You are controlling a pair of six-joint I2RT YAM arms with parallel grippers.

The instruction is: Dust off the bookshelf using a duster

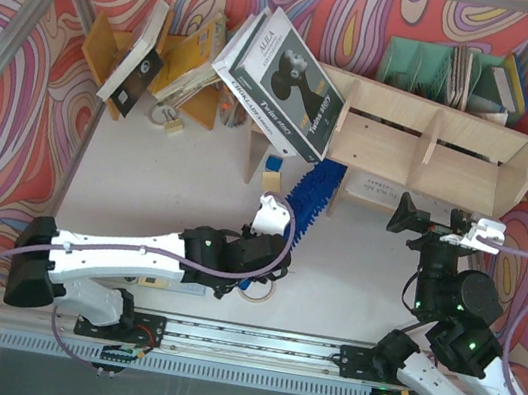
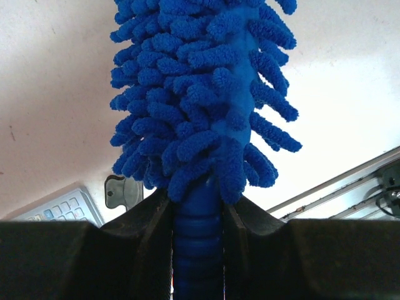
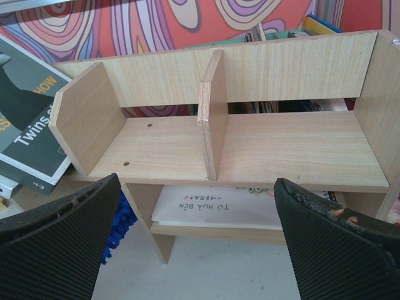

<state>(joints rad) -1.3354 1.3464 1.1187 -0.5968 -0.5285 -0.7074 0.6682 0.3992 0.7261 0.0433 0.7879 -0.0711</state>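
Observation:
The duster [image 1: 313, 196] is bright blue and fluffy and is held slanted above the table, its tip reaching under the left end of the bookshelf [image 1: 425, 143]. My left gripper [image 1: 282, 229] is shut on its dark blue ribbed handle [image 2: 197, 240]. The fluffy head [image 2: 200, 94] fills the left wrist view. My right gripper [image 1: 445, 226] is open and empty, just in front of the pale plywood bookshelf [image 3: 250, 144]. It faces the middle divider, and its fingers [image 3: 56, 250] frame the lower tier. A little of the blue duster [image 3: 123, 224] shows by the shelf's left leg.
A large grey book [image 1: 284, 79] leans on the bookshelf's left end. A white booklet [image 3: 219, 209] lies on the lower tier. A green file organizer [image 1: 433, 69] stands behind, an orange-yellow rack [image 1: 179, 67] at far left. A calculator [image 2: 62, 209] lies near my left gripper.

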